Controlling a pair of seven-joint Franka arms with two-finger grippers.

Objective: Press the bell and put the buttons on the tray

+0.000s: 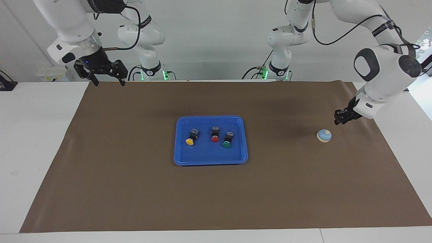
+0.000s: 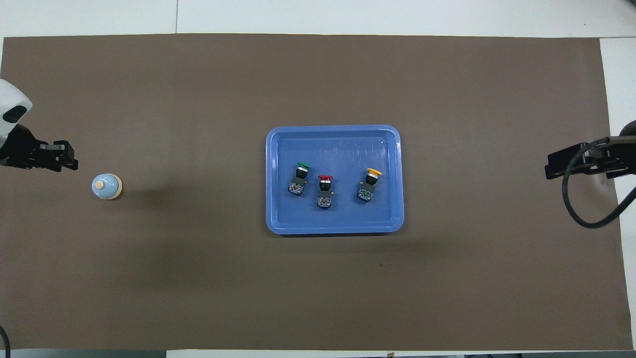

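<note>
The blue tray (image 1: 211, 158) lies at the middle of the brown mat, also in the overhead view (image 2: 333, 219). The three buttons lie in it on their sides: yellow (image 1: 190, 138) (image 2: 369, 183), red (image 1: 215, 134) (image 2: 324, 189), green (image 1: 227, 140) (image 2: 300, 176). The bell (image 1: 324, 135) (image 2: 106, 186) stands on the mat toward the left arm's end. My left gripper (image 1: 339, 118) (image 2: 67, 161) is partly open and empty, low over the mat just beside the bell, apart from it. My right gripper (image 1: 109, 82) (image 2: 551, 169) is open and empty, raised over the mat's edge at the right arm's end, waiting.
The brown mat (image 1: 135, 189) covers most of the white table. A black cable (image 2: 581, 209) hangs from the right arm.
</note>
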